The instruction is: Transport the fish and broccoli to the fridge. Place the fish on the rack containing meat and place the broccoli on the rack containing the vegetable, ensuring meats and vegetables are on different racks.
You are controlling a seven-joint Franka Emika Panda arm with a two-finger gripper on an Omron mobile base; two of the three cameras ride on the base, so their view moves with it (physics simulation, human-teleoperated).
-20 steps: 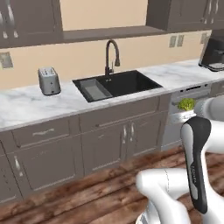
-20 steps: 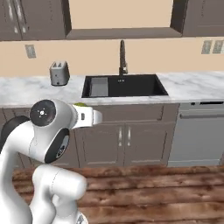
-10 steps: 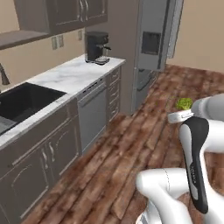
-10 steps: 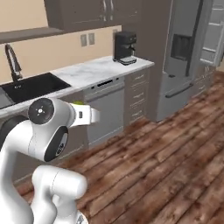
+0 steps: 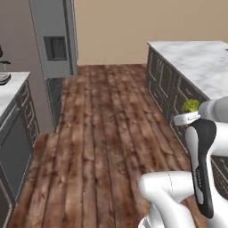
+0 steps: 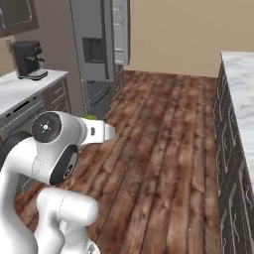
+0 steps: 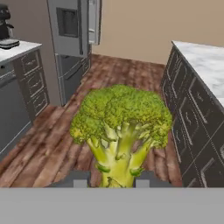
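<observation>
hidden: the gripper (image 7: 108, 180) is mostly cut off in the hand view; just two dark finger tips (image 7: 78, 179) peek up at the bottom, one each side of the stalk. In the left base view the arm's white wrist covers the hand, so nothing of the fingers shows there.
broccoli, base views: from the left base view the broccoli (image 5: 190, 105) is a small green tuft above the wrist, its stalk out of sight. From the right base view a sliver of green (image 6: 90, 117) shows behind the forearm, too small to read.
fridge: the fridge (image 6: 94, 47) stands at the far left of the room, its top cut by the frame. Its interior is hard to make out; a narrow strip of pale door shelves (image 6: 118, 27) shows at its right edge.
coffee machine: the coffee machine (image 6: 27, 59) sits on the marble tabletop (image 6: 22, 89) left of the fridge, half cropped in the hand view.
jaws: clamped on the lower stalk of the broccoli, one tip on each side.
broccoli, place: held in the air over the wooden floor (image 5: 102, 133), well apart from the fridge, between the left cabinets and the island tabletop (image 5: 196, 62).
broccoli, axis: long axis across the gripper; stalk down between the fingers, bumpy head pointing up.
</observation>
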